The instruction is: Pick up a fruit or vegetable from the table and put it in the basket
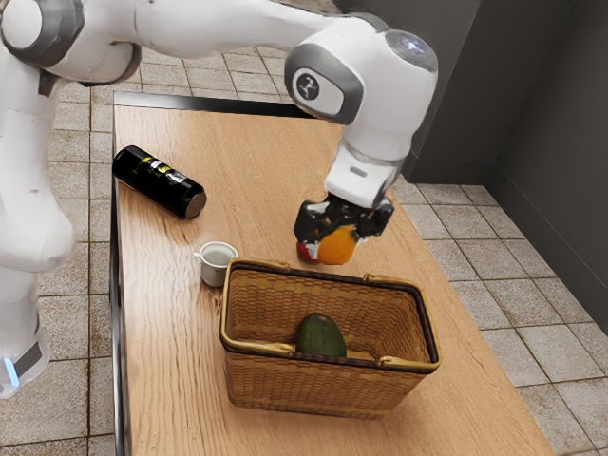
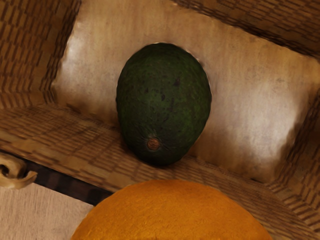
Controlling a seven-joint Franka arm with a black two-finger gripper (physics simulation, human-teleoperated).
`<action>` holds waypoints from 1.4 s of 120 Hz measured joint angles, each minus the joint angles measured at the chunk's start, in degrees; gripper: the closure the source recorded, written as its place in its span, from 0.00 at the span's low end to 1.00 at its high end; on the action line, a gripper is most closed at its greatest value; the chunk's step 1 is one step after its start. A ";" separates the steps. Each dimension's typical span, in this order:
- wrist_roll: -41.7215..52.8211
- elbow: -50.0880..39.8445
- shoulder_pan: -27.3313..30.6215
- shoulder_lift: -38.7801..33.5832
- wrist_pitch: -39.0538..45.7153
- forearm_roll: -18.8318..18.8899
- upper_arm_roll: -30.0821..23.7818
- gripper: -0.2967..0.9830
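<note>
My fingers [image 1: 318,231] are standing part-way apart, spread to orange's width, seemingly gripping orange [image 1: 335,247] from both sides. Red thing [image 1: 305,251] showing beside orange, near fingers. Basket [image 1: 304,391] sitting just beside and below fingers, avocado [image 2: 164,102] lying inside. Risks: crossing too low, orange could be catching rim and slipping loose; releasing over avocado, orange could be rolling off it.

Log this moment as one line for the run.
gripper: shut on orange | orange: not yet in basket | avocado: lying in basket | mug: standing beside basket | black can: on its side
</note>
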 joint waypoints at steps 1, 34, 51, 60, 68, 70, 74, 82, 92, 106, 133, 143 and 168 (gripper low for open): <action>-0.23 -0.03 -1.17 0.06 -0.11 0.00 0.21 0.51; -6.35 0.30 -15.97 0.33 -1.62 0.15 9.74 0.52; -8.27 1.51 -20.49 0.24 -1.63 0.46 14.61 0.52; -9.19 1.54 -20.89 0.24 -1.67 0.16 15.75 0.40; -9.94 1.54 -21.22 0.20 -1.73 -0.11 16.47 0.34; -10.11 1.54 -21.26 0.19 -1.74 -0.16 16.56 0.33; -10.45 1.57 -21.36 0.17 -1.76 -0.24 16.67 0.31; -11.06 1.54 -21.47 0.15 -1.79 -0.35 17.02 0.28; -11.67 1.88 -20.64 0.25 -2.11 -0.27 17.37 0.26; -11.14 8.37 -8.60 0.47 -5.27 0.26 13.75 0.25; -3.06 13.83 6.70 -0.73 -4.17 3.96 21.08 0.24; -0.19 13.69 -1.53 -2.49 -2.49 4.06 30.43 0.23; 4.20 12.44 -11.69 -3.67 -1.34 2.50 36.03 0.23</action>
